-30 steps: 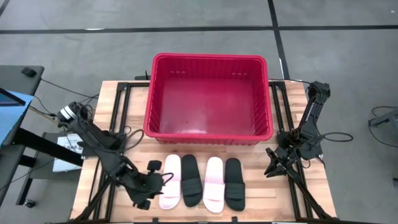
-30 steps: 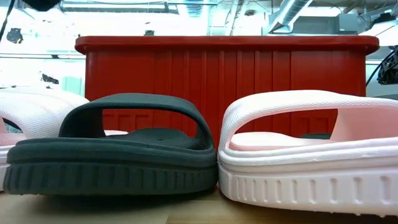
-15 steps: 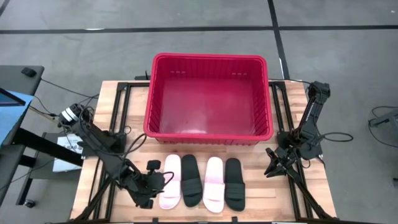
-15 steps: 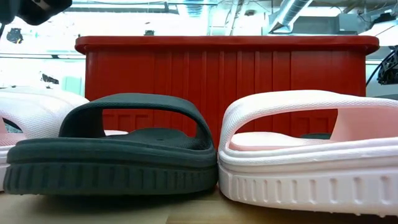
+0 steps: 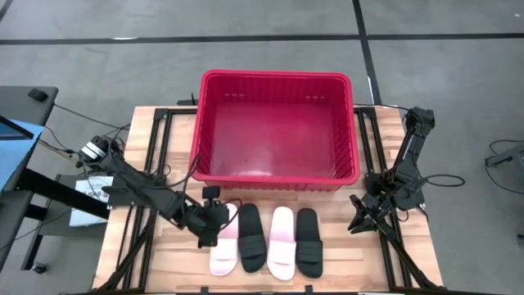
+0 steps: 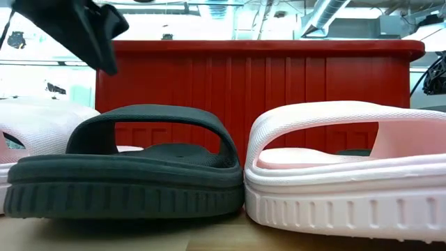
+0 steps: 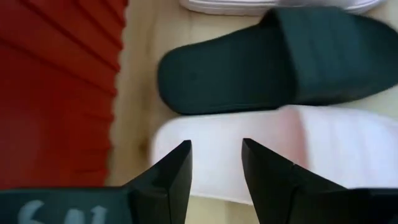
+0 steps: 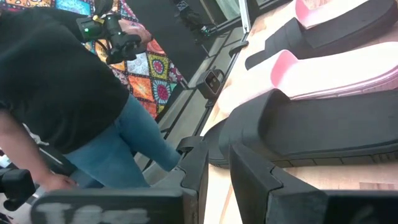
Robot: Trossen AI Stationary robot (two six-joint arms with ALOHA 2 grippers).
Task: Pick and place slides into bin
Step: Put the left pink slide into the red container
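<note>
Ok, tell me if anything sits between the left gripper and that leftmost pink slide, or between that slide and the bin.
Nothing visible does. The left gripper, fingers open, hovers right over the leftmost pink slide near its bin-side end, with nothing between. The strip of table between that slide and the bin is bare, and no slides lie in the bin yet.

High view: straight down over the whole desk (image 5: 176,123), bin (image 5: 275,127) central. Low view: desk-top level, very close to the slides (image 6: 125,164), facing the bin's front wall. Left wrist view: looks down between the left tool (image 7: 216,163) fingers at the slides beside the bin. Right wrist view: low, faces across the slides toward a person (image 8: 62,93). All four share the slides.
</note>
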